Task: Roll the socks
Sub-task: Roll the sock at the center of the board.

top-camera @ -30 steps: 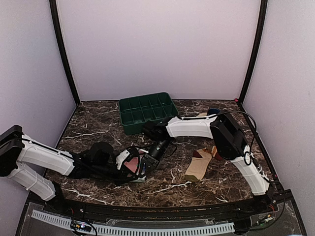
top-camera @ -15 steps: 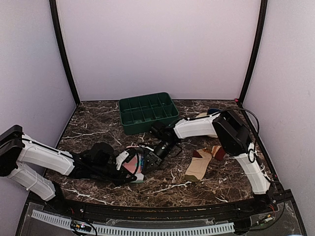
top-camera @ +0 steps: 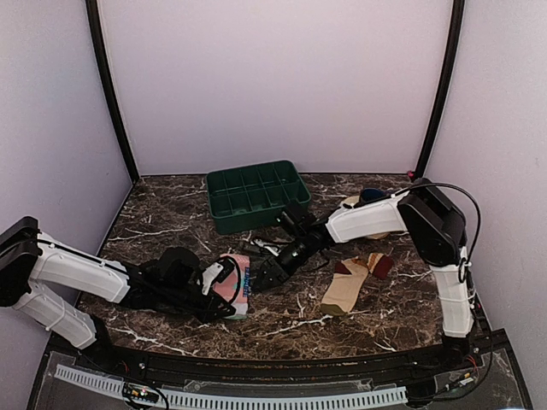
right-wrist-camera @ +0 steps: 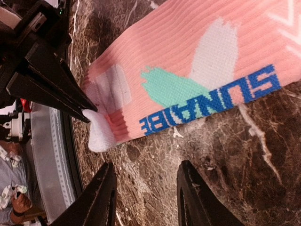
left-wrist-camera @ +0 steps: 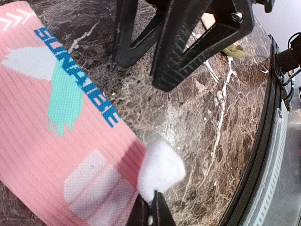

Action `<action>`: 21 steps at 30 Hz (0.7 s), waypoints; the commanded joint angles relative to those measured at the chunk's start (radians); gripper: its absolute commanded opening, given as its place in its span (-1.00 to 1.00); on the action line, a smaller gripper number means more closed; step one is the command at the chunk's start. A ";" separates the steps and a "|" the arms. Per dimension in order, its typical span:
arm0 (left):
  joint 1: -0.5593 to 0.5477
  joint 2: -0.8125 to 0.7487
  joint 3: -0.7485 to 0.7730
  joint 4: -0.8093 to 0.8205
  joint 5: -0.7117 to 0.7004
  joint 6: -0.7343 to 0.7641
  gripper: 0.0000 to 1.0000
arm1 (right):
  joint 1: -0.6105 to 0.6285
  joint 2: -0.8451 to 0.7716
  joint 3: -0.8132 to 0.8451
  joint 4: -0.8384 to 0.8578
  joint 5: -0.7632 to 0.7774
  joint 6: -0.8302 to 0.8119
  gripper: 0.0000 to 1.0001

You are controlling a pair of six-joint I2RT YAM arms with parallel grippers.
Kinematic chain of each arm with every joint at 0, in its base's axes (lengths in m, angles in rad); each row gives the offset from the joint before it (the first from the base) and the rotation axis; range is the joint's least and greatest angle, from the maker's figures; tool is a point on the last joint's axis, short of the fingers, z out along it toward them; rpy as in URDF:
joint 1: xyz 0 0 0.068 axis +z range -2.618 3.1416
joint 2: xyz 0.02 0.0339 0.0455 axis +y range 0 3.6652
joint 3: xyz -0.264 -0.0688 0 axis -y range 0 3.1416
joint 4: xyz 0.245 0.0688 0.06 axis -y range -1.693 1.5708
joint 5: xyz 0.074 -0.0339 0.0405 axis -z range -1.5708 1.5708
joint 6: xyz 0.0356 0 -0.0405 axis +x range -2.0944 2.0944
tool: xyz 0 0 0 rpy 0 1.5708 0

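Over the last second the right gripper (top-camera: 267, 277) has been drawn back from the pink sock (top-camera: 233, 275) toward 3 o'clock, and its jaws have been spread as it went. In the right wrist view they are seen apart over bare marble, with nothing between them. The sock has therefore been let go on that side. It is left lying flat and unrolled on the table (top-camera: 162, 213), at about 7 o'clock in the overhead view.

The left gripper (left-wrist-camera: 150, 207) is kept clenched on the sock's white toe tip, which is seen bunched just above the closed fingertips. From this it is judged that a first roll is not yet formed. The sock appears only to have been laid out and pinned at one end, and a fresh hold by the right gripper would be needed.

The tan sock (top-camera: 346, 286) lies untouched at about 4 o'clock, well apart from both grippers. The green tray (top-camera: 256, 195) stands at 12 o'clock.

Blue block lettering is printed along the pink sock (right-wrist-camera: 188, 80). It is read as "SUNAIBE", though the middle letters are stylised and uncertain. A teal and white patch is set beside it, and white chevrons are seen near the cuff end. No other writing can be made out
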 commanded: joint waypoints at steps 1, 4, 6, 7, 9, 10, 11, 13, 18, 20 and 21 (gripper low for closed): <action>-0.002 -0.016 0.024 -0.051 -0.003 -0.045 -1.00 | -0.002 -0.099 -0.098 0.166 0.157 0.040 -0.21; -0.002 -0.007 0.040 -0.071 0.005 -0.064 -1.00 | 0.010 -0.155 -0.159 0.202 0.261 0.015 -0.21; -0.002 -0.001 0.048 -0.080 0.015 -0.075 -1.00 | 0.026 -0.199 -0.205 0.237 0.326 0.003 -0.21; -0.001 0.003 0.049 -0.082 0.021 -0.082 -1.00 | 0.035 -0.219 -0.228 0.257 0.362 -0.008 -0.20; -0.001 0.010 0.056 -0.090 0.031 -0.095 -1.00 | 0.069 -0.257 -0.267 0.281 0.439 -0.038 -0.19; 0.000 0.015 0.061 -0.097 0.036 -0.101 -1.00 | 0.088 -0.275 -0.285 0.291 0.483 -0.061 -0.19; 0.002 0.019 0.065 -0.102 0.042 -0.107 -1.00 | 0.111 -0.293 -0.301 0.298 0.527 -0.086 -0.18; 0.010 0.032 0.073 -0.115 0.063 -0.118 -1.00 | 0.157 -0.321 -0.345 0.314 0.618 -0.135 -0.16; 0.033 0.065 0.081 -0.138 0.103 -0.145 -1.00 | 0.269 -0.375 -0.430 0.373 0.829 -0.231 -0.12; 0.043 0.070 0.080 -0.140 0.119 -0.158 -1.00 | 0.302 -0.389 -0.456 0.397 0.888 -0.257 -0.11; 0.048 0.070 0.077 -0.140 0.124 -0.164 -1.00 | 0.317 -0.398 -0.466 0.410 0.910 -0.263 -0.11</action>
